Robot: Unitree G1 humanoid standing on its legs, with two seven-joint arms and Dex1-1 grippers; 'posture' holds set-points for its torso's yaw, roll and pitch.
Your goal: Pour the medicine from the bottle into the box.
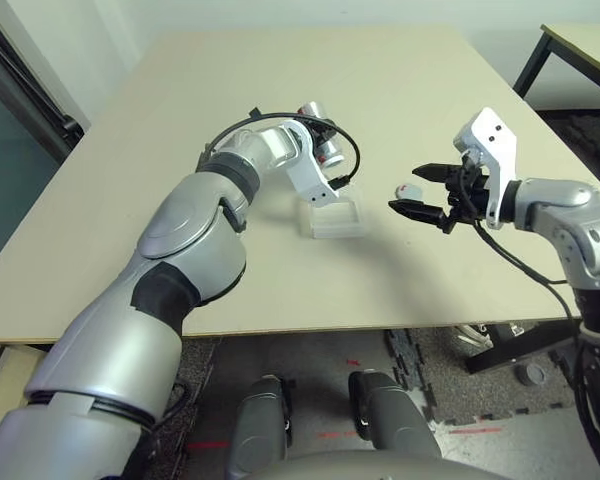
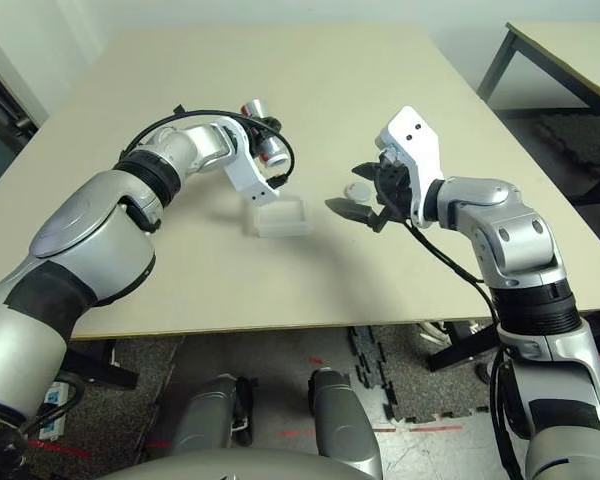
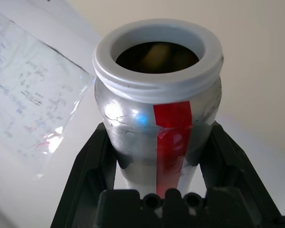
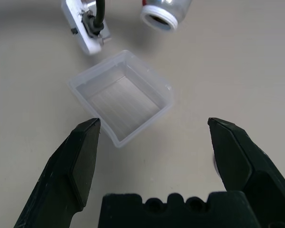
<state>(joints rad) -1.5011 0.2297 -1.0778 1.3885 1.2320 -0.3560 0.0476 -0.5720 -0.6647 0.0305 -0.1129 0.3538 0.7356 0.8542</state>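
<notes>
My left gripper (image 3: 156, 147) is shut on the bottle (image 3: 156, 118), a silver cylinder with a red stripe and a white rim, with no cap on. The bottle (image 1: 323, 143) is tilted above the table just behind the box (image 1: 332, 217), its mouth turned toward the box. Brownish-yellow medicine (image 3: 154, 56) shows inside the bottle's mouth. The clear box (image 4: 121, 97) lies on the table with nothing in it. My right gripper (image 1: 417, 190) hovers to the right of the box, open, with nothing between its fingers.
A small white cap (image 2: 358, 188) lies on the table close to my right gripper's fingers. The beige table (image 1: 180, 280) has its front edge near me. A second table (image 1: 580, 40) stands at the back right.
</notes>
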